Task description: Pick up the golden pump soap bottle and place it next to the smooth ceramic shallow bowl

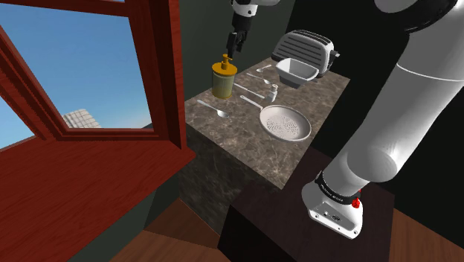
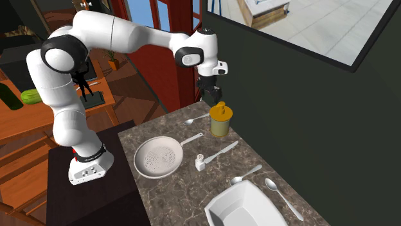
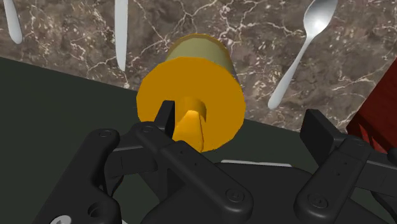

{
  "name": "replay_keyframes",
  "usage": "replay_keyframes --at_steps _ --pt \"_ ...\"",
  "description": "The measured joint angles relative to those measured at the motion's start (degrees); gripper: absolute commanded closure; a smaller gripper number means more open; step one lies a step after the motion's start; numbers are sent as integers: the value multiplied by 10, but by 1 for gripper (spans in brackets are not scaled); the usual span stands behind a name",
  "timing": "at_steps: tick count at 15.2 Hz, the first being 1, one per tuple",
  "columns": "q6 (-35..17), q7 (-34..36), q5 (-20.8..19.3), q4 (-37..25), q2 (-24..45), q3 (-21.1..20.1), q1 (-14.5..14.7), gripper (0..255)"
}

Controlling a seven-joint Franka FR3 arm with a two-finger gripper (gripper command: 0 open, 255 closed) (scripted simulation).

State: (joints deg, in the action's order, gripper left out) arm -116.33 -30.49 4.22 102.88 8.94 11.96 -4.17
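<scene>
- Right now the gripper (image 1: 233,52) is hanging straight over the bottle (image 1: 224,79) with its fingers spread wide, so it is gripping nothing.
- Seen from the wrist, the pump is sitting between the fingers. It is close beside one finger (image 3: 167,116) and well apart from the other, so the hand is looking off-centre. I am judging that it needs a small sideways shift, or a lower hold on the body, before closing.
- The bottle is standing upright at the far corner of the counter (image 2: 180,192), just beside the dark wall (image 2: 302,109) and near the red window frame (image 1: 171,74). A spoon (image 1: 213,110) is lying near it.
- The bowl (image 1: 296,73), which I am taking to be the white rectangular dish, is sitting just in front of the toaster (image 1: 305,46), well apart from the bottle.
- A knife (image 1: 249,94), a small shaker (image 1: 274,92) and more spoons are lying between bottle and bowl, with a round pan (image 1: 285,123) nearer the stand (image 1: 282,223). The carry is therefore probably calling for height, and the spot beside the bowl is looking tight.
- The counter is showing dark, veined stone, flat and hard, so the tall bottle is likely tipping easily if nudged.
- Blue sky is showing through the window, and brown flooring is lying below the counter.
</scene>
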Motion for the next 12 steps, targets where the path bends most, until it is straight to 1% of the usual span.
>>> replay_keyframes --at_steps 4,5,12 --pt "15 -25 26 -101 88 2 -18 0" --pt "14 -28 30 -115 103 1 -20 0" --pt "-24 -36 40 -109 136 -2 -24 0"
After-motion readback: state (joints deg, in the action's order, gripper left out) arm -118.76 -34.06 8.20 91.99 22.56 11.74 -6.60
